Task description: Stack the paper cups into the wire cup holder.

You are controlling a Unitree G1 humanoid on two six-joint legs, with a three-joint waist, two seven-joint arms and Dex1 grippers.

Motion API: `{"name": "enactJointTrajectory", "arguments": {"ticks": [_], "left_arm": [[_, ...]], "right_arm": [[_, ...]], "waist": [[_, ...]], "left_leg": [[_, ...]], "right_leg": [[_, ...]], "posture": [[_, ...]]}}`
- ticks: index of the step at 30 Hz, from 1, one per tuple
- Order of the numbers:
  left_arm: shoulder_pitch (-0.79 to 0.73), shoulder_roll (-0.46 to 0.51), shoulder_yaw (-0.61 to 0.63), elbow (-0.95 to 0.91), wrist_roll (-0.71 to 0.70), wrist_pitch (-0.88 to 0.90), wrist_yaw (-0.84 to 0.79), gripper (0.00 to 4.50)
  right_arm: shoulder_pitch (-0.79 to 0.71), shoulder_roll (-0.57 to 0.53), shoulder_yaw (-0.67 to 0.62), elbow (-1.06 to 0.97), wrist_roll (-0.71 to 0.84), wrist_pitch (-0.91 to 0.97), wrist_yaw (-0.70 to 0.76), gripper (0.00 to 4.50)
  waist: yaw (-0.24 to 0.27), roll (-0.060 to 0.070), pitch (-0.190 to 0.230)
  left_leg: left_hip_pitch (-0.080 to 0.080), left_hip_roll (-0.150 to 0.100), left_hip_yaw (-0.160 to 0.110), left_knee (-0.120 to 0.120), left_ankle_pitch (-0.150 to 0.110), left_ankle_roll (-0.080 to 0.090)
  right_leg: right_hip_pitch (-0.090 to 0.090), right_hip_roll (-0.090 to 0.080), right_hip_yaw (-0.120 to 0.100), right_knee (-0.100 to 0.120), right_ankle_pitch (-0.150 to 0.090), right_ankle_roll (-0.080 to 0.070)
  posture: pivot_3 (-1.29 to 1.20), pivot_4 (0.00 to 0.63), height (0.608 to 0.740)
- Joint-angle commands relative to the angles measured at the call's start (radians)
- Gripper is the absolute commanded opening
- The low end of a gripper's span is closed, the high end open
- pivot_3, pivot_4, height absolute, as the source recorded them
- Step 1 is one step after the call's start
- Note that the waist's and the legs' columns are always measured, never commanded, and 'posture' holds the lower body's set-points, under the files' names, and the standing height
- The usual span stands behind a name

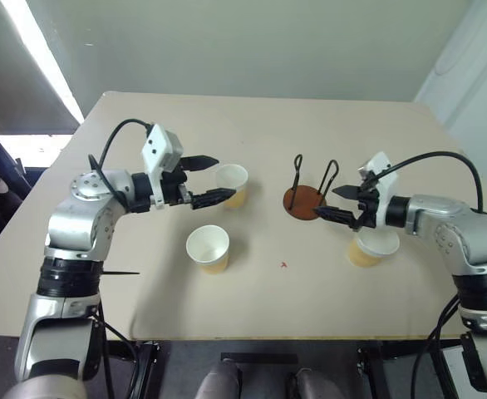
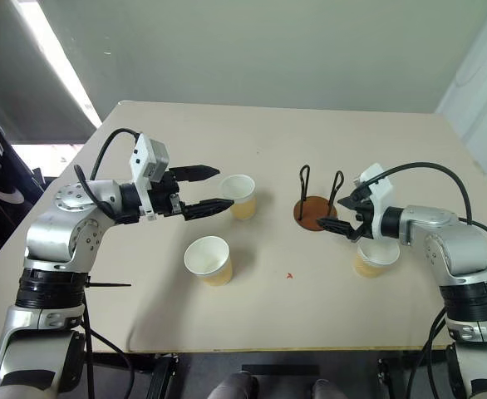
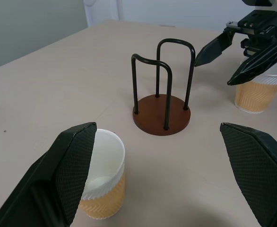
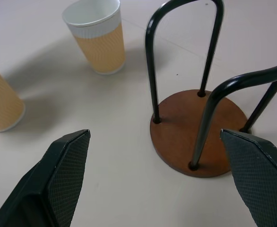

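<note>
where right tool overlaps it, near cup partly hidden

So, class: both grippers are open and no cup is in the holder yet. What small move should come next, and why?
Probably move the right gripper further in and close it on the wire cup holder: its fingers are already near it, and the holder stands empty.

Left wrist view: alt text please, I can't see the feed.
An empty wire cup holder stands on the table beyond the left gripper, whose fingers are open. One paper cup stands by its finger; the right gripper hangs over another cup.
</note>
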Motion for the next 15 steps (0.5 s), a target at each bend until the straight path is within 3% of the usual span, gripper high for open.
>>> {"name": "enactJointTrajectory", "arguments": {"ticks": [1,14,15], "left_arm": [[-0.018,0.008,0.01,-0.038,-0.007,-0.008,0.003,4.5],[-0.027,0.002,0.002,-0.029,-0.001,-0.012,0.004,4.5],[-0.028,0.001,0.001,-0.028,0.0,-0.013,0.004,4.5]], "right_arm": [[-0.039,0.012,0.009,0.013,-0.038,-0.036,-0.011,4.48],[-0.09,0.077,-0.004,0.057,-0.101,-0.058,-0.07,4.48],[-0.091,0.079,-0.004,0.059,-0.104,-0.059,-0.073,4.32]], "waist": [[0.0,0.0,0.0],[0.001,0.0,0.0],[0.001,0.0,0.0]], "left_leg": [[0.0,0.0,0.0,0.0,0.0,0.0],[-0.002,0.0,0.0,0.0,0.0,0.0],[-0.003,0.0,0.0,0.0,0.0,0.0]], "right_leg": [[0.0,0.0,0.0,0.0,0.0,0.0],[-0.002,0.0,0.0,0.0,0.0,0.0],[-0.003,0.0,0.0,0.0,0.0,0.0]], "posture": [[0.0,0.15,0.74],[0.0,0.15,0.74],[0.0,0.15,0.74]]}}
